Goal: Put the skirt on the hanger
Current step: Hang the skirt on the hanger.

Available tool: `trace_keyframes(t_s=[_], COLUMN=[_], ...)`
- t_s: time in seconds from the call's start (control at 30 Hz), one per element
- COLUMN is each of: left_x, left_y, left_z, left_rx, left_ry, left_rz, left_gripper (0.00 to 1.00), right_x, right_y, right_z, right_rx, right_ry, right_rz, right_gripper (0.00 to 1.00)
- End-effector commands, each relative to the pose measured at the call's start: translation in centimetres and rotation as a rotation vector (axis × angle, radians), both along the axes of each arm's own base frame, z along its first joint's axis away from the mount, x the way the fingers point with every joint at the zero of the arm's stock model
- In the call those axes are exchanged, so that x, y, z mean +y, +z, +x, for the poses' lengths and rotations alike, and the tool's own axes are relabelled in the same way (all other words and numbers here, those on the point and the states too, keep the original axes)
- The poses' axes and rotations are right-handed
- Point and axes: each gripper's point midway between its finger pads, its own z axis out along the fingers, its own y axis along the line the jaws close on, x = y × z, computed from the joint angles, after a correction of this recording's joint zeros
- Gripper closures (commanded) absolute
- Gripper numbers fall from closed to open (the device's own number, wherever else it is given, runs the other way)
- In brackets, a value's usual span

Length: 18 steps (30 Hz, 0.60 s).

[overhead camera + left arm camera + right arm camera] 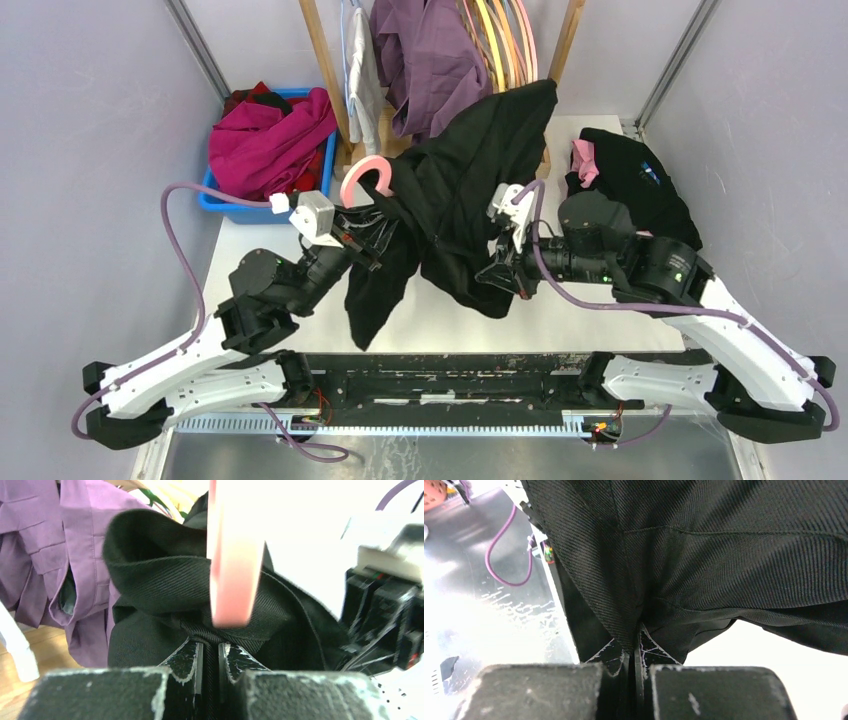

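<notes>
Skirt (470, 190), black twill, hangs bunched, pinched by left gripper (210, 652) and right gripper (634, 650); smooth, curved pink hanger (365, 180) rises beside it.

We see pale grey walls (90, 150) closing in on the left, right and far sides, with slanted metal frame bars (200, 50) in the far corners. A white table (440, 330) fills the middle under bright, even light. At its far edge stands a wooden rack (322, 60), and a blue bin (222, 205) sits far left. A brushed-metal ledge (450, 455) runs along the near side.
</notes>
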Motion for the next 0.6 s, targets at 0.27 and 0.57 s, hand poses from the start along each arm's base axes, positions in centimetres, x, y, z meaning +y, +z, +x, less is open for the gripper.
trace_keyframes(t_s=[0.27,0.57], left_x=[3.4,4.0], left_y=[8.1,8.4], left_z=[-2.4,-2.7], left_rx=[-0.120,-0.126], left_ry=[-0.032,-0.035], left_rz=[-0.164,-0.175], left_gripper=[0.96,0.96], right_x=[0.5,1.3], right_y=[-5.2,-7.0], right_z=[-1.1,-0.9], right_rx=[0.071,0.096], right_ry=[0.036,0.054], right_rz=[-0.012,-0.039], right_gripper=[0.99,0.99])
